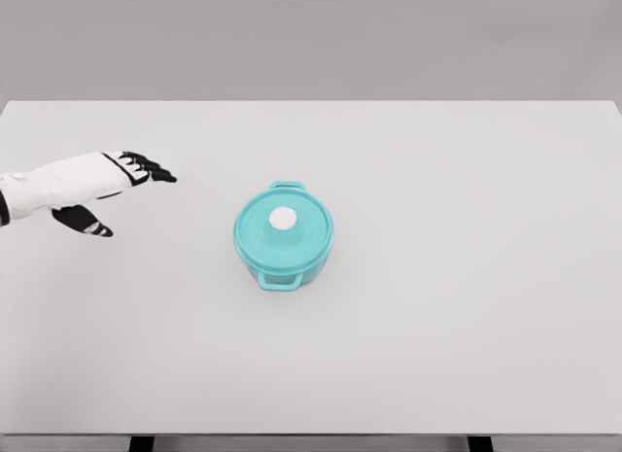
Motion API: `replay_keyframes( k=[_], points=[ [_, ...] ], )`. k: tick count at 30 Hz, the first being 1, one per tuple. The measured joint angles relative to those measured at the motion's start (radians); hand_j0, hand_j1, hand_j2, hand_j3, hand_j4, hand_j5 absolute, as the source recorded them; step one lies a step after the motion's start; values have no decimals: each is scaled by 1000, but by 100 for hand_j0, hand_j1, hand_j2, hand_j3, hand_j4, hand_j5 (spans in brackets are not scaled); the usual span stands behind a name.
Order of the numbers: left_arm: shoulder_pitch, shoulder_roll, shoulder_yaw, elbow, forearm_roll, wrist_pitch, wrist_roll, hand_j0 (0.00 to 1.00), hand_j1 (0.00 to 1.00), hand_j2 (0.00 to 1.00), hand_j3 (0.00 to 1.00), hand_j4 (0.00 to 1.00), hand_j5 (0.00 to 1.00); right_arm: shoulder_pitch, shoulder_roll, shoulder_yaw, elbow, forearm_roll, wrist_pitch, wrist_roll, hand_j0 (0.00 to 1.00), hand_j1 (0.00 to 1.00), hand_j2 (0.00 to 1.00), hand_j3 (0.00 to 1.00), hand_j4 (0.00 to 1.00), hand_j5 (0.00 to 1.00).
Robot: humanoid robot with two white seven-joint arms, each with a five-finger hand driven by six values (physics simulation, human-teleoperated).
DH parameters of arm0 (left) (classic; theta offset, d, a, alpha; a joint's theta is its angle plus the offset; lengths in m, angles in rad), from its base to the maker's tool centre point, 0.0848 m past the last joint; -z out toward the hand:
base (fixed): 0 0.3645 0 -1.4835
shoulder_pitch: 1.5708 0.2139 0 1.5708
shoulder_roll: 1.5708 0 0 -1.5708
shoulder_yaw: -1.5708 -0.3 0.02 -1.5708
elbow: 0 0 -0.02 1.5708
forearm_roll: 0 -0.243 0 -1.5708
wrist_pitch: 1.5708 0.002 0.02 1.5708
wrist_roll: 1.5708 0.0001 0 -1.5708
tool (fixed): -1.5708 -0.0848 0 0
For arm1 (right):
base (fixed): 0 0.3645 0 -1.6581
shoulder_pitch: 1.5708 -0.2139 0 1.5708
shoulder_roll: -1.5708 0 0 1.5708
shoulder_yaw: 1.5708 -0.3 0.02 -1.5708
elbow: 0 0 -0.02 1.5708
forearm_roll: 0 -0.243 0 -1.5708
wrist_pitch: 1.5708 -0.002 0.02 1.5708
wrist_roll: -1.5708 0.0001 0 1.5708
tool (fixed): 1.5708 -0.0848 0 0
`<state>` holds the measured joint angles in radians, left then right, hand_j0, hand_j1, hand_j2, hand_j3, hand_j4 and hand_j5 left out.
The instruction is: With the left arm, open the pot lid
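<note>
Tabletop (466, 355) carries teal pot (283, 240), lid (283, 226) on; my left hand (115, 185) hovers well apart, fingers spread, empty.

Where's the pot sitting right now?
In the head view, the teal pot sits near the middle of the white table, lid on, right of the open left hand.

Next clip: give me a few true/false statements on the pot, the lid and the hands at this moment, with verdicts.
1. The lid sits on the pot. True.
2. The left hand grips the knob. False: it is well left of the pot, fingers spread, holding nothing.
3. The right hand is over the pot. False: no right arm is in view.
4. The pot stands near the middle of the table. True.
5. The pot has been tipped on its side. False: it stands upright.
</note>
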<state>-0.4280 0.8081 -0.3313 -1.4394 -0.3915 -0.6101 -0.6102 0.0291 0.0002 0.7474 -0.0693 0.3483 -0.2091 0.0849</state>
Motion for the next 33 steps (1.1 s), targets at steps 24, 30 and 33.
replay_keyframes(
  k=[24, 30, 33],
  points=[
    [-555, -9, -616, -146, 237, -4, -1, 100, 100, 100, 100, 100, 100, 12, 0, 1, 0, 0, -1, -1, 100, 100, 100, 100, 100, 100],
    [-561, -33, -610, -191, 245, -3, -1, 100, 100, 100, 100, 100, 100, 12, 0, 1, 0, 0, -1, -1, 100, 100, 100, 100, 100, 100],
    [-558, -68, -617, -183, 220, -3, -1, 100, 100, 100, 100, 100, 100, 12, 0, 1, 0, 0, -1, -1, 100, 100, 100, 100, 100, 100]
  ],
)
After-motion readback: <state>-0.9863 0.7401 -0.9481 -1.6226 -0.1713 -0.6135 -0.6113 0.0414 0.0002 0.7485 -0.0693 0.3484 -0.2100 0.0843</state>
